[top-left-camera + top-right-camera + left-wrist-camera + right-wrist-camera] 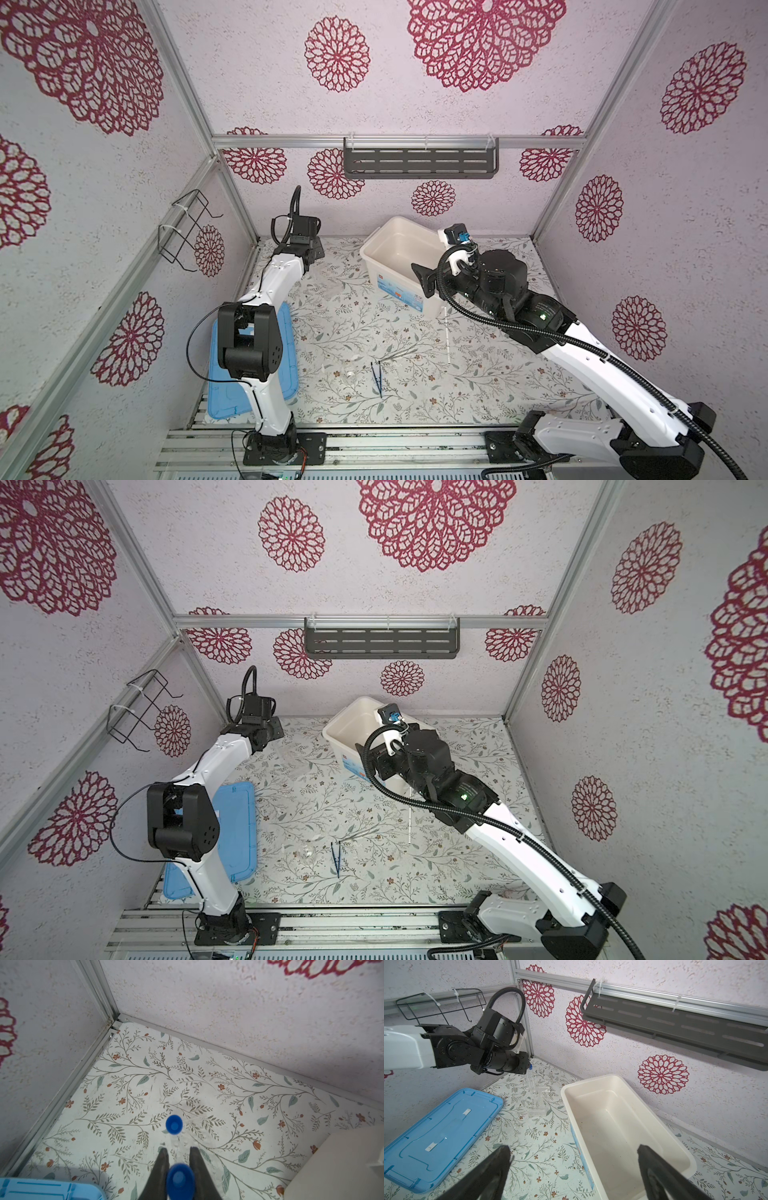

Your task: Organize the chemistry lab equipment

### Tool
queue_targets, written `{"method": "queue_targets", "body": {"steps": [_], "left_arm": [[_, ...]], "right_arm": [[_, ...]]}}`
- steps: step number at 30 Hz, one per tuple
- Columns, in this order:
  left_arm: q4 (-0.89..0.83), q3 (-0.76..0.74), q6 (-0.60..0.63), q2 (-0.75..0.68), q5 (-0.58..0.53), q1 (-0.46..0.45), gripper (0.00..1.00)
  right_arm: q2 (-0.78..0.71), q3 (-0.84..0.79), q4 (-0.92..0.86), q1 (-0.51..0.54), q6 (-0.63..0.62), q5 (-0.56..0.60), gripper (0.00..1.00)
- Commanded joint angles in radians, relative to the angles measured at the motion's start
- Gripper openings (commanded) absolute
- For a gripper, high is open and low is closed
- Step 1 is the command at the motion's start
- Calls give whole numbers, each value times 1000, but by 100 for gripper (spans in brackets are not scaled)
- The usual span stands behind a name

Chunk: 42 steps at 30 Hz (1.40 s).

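Left pincer (179,1148): narrow, clamped on a blue-capped clear tube (180,1180); corner walls close ahead.
Second tube (174,1127): just past its tips, upright in a transparent rack (536,1105).
Right pincer (573,1146): wide, empty, hanging well above the smooth white tub (591,1080) rim; open floral table (529,1136) beside.

From the middle of the table (478,374): tub (368,254) at twelve o'clock, lid (232,401) out at eight along the left edge. Rod (448,336) lies at three, just before the tub's near corner. Tweezers (377,379) at six, slim tool (399,355) just behind them, small vessel (351,374) at seven. At eleven, a stand (537,1105), a tube (532,1082) upright, seemingly in it.
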Motion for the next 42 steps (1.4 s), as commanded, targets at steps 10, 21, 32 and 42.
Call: {"method": "queue_targets", "body": {"steps": [10, 21, 32, 42], "left_arm": [[-4, 20, -33, 37, 14, 13, 6], [-12, -19, -23, 23, -13, 13, 5], [-15, -6, -28, 71, -7, 8, 5], [12, -50, -16, 65, -29, -8, 10]], "right_arm": [[5, 53, 16, -4, -20, 2, 99], [2, 45, 23, -4, -12, 1, 99], [2, 42, 39, -4, -11, 2, 99], [9, 45, 51, -4, -4, -8, 99]]}}
